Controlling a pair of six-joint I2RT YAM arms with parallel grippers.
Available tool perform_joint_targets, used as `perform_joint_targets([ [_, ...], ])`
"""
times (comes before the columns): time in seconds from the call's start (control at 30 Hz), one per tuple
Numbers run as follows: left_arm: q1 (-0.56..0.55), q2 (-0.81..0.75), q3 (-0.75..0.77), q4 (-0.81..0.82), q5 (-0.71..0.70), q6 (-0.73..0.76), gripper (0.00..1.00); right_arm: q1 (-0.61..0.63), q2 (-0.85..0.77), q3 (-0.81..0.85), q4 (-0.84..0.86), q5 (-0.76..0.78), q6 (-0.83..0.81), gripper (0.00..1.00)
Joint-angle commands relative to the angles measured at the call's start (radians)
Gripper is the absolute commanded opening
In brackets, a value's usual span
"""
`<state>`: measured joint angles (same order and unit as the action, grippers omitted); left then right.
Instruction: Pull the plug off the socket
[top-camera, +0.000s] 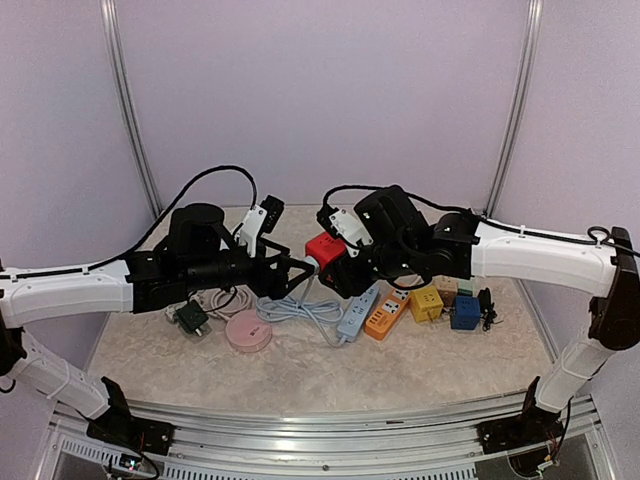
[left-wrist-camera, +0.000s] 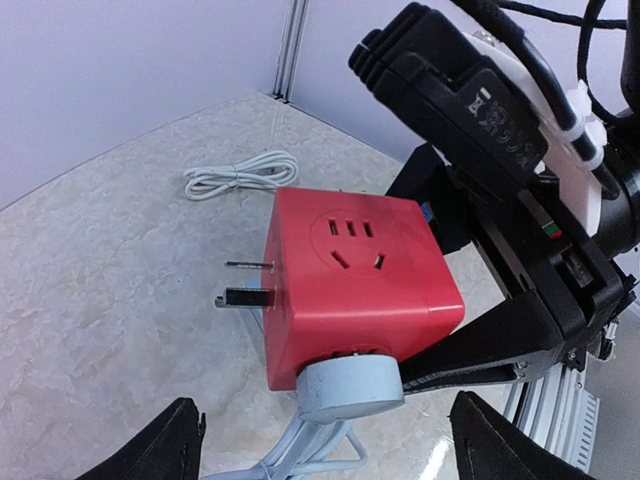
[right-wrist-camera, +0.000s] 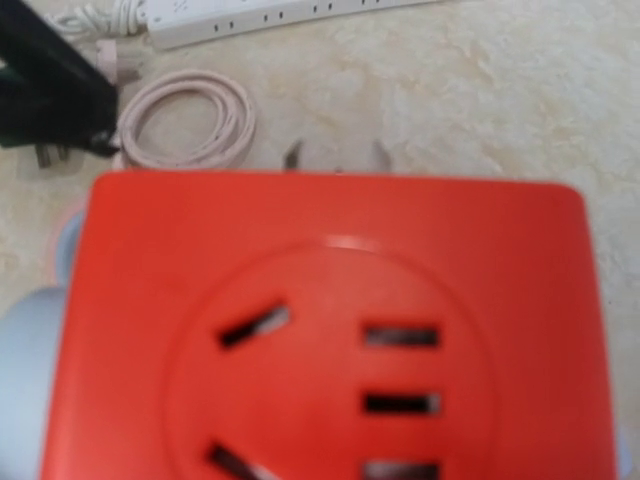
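Note:
A red cube socket (top-camera: 325, 247) hangs above the table, held by my right gripper (top-camera: 338, 266), whose black fingers (left-wrist-camera: 500, 335) close on its sides. The cube fills the right wrist view (right-wrist-camera: 330, 330), hiding that gripper's own fingers. A pale blue-grey round plug (left-wrist-camera: 350, 385) is seated in the cube's side facing my left gripper, and its cable (top-camera: 300, 308) trails down to the table. Two bare metal prongs (left-wrist-camera: 245, 295) stick out of the cube's left face. My left gripper (left-wrist-camera: 335, 450) is open, with its black fingertips (left-wrist-camera: 172, 442) on either side of the plug, just short of it and not touching.
On the table below lie a pink round reel (top-camera: 248, 333), a black adapter (top-camera: 190, 318), a blue power strip (top-camera: 357, 312), an orange strip (top-camera: 386, 315), a yellow cube (top-camera: 427, 302) and a blue cube (top-camera: 465, 312). A coiled white cable (left-wrist-camera: 240, 175) lies farther back.

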<state>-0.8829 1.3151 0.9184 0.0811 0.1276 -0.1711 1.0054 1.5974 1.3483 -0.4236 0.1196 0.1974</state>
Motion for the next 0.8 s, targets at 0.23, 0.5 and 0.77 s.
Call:
perform_joint_targets([
  [0.23, -0.011, 0.061, 0.049, -0.008, -0.065, -0.015, 0.67, 0.004, 0.004, 0.062, 0.073, -0.014, 0.034, 0.00],
  [0.5, -0.018, 0.086, 0.073, -0.014, -0.081, -0.008, 0.65, 0.004, 0.010, 0.060, 0.075, -0.020, 0.040, 0.00],
  [0.77, -0.036, 0.120, 0.109, -0.042, -0.110, 0.003, 0.67, 0.004, 0.018, 0.067, 0.072, -0.020, 0.039, 0.00],
])
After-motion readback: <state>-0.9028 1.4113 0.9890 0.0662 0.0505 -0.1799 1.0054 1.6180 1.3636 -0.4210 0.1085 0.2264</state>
